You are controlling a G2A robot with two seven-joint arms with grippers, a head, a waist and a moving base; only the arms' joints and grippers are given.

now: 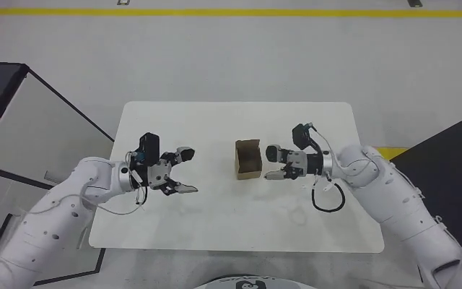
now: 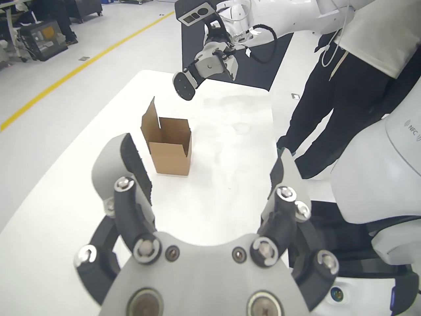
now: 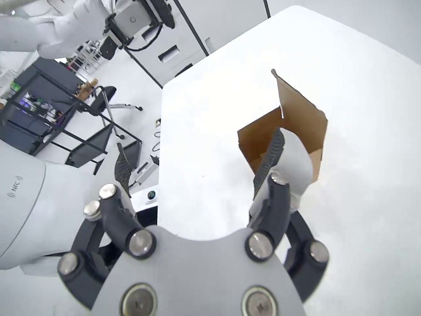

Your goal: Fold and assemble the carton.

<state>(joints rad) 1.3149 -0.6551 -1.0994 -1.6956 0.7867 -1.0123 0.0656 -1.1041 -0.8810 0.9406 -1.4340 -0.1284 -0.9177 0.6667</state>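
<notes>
Carton (image 1: pixel 247 159) upright, top open, right gripper (image 1: pixel 271 164) spread wide just beside it, left gripper (image 1: pixel 188 171) spread, empty, well apart

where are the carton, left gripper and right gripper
carton (image 2: pixel 169 158), left wrist view, near side wall
left gripper (image 1: pixel 190 172), top view, midway between its open fingertips
right gripper (image 1: pixel 272 164), top view, midway between its open fingertips
</notes>
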